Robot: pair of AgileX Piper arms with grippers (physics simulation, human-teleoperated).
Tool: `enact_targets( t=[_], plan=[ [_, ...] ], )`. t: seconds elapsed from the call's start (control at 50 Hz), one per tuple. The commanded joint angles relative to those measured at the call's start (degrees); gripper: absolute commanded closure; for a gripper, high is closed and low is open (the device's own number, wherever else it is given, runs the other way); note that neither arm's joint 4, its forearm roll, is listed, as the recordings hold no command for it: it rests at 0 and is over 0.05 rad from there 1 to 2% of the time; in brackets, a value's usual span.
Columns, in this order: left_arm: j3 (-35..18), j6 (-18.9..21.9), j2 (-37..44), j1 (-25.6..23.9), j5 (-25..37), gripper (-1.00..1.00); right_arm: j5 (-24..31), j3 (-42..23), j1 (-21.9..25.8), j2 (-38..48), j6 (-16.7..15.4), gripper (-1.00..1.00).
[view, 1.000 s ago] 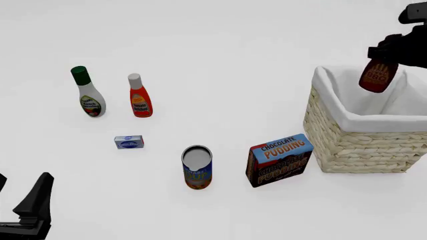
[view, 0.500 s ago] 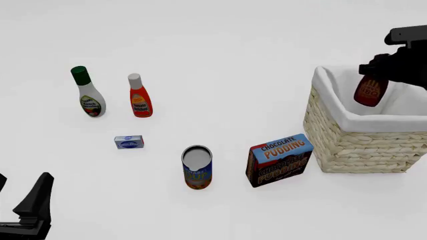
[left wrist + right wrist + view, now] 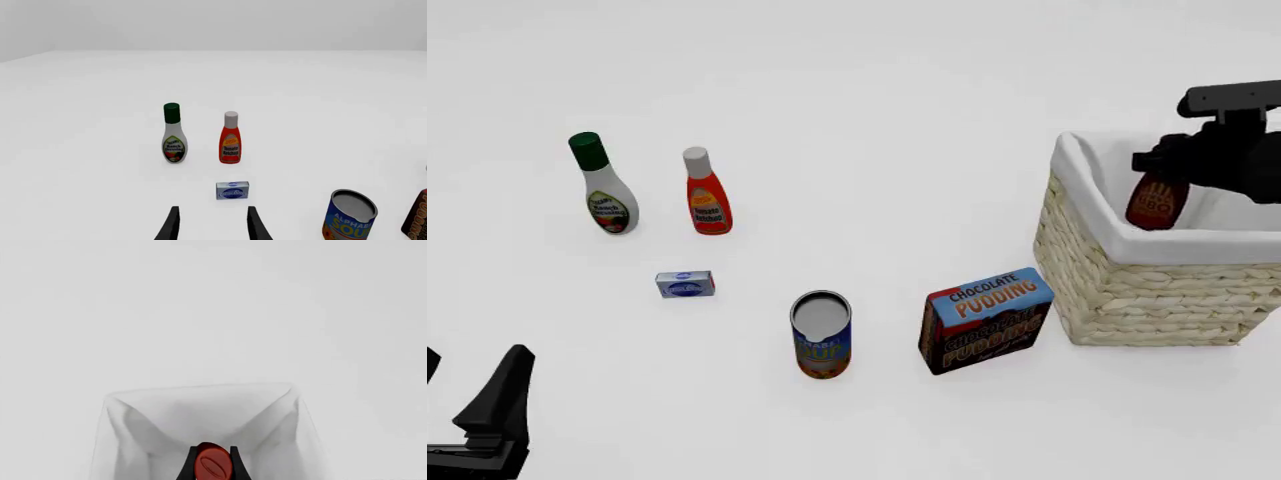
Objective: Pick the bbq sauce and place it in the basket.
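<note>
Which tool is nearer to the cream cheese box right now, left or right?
Left. The left tool sits open just short of the cream cheese box, which lies ahead of its fingers. The right tool is far off over the basket, shut on the bbq sauce.

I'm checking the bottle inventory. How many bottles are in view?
3. White bottle with a green cap and orange-red bottle stand far left; bbq sauce hangs in the right gripper inside the basket.
</note>
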Motion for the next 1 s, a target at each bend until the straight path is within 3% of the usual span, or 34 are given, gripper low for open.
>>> enact_targets(
  t=[0.02, 1.0],
  plan=[
    [0.0, 0.0, 0.0, 0.0, 0.0, -1.00, -1.2, -0.1, -0.2, 1.3, 0.7, 1.00],
    [0.0, 0.0, 0.0, 0.0, 0.0, -1.00, -6.1, 1.1, -0.8, 9.3, -0.3, 1.00]
  ],
)
